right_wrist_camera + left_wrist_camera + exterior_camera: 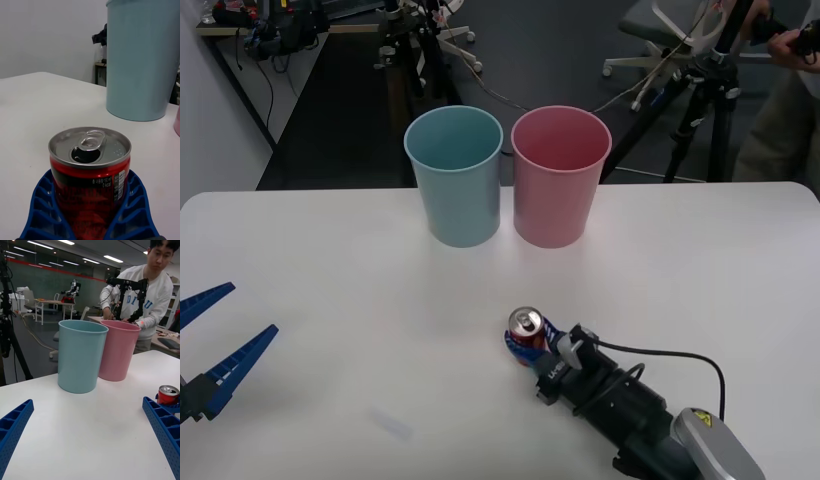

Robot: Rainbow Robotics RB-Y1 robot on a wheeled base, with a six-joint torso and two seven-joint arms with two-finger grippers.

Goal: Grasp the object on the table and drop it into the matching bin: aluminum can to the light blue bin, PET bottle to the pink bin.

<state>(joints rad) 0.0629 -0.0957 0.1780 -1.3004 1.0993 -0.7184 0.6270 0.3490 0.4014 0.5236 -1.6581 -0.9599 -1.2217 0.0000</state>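
The small red aluminum can with its silver lid stands upright on the white table, right of centre and nearer the front. My right gripper is shut on the can, its blue fingers hugging both sides. Farther back, side by side, stand the light blue bin on the left and the pink bin on the right. My left gripper hangs open at the table's left edge, holding nothing. In the left wrist view its gripper faces the light blue bin, the pink bin and the can.
The light blue bin rises a short way beyond the can, with a sliver of the pink bin beside it. A black tripod and office chairs stand behind the table's far edge. Bare tabletop lies between the can and the bins.
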